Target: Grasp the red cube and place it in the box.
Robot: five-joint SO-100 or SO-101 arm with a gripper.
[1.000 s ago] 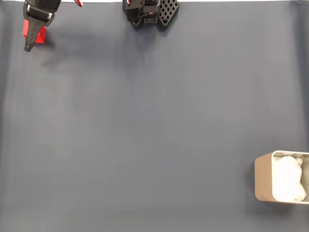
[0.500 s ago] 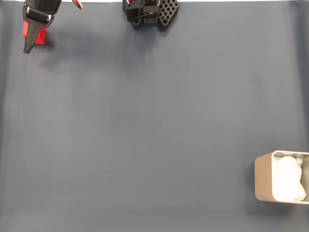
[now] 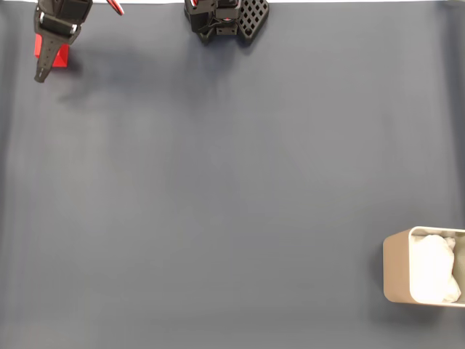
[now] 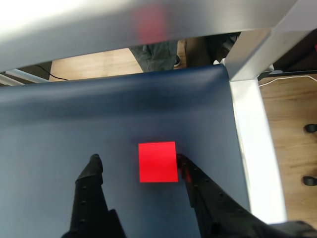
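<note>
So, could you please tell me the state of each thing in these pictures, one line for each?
red cube: resting flat on the dark blue mat, not lifted, between the fingers.
hand: open, low around the cube; one fingertip is at the cube's side, the other is apart from it.
box: upright, open on top, white crumpled lining inside, no cube in it.

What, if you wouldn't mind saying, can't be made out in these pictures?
- Red cube, fixed view: the gripper covers most of it.
- Box, fixed view: right side cut off by the edge.
- Gripper, wrist view: whether the right fingertip touches the red cube is unclear.
</note>
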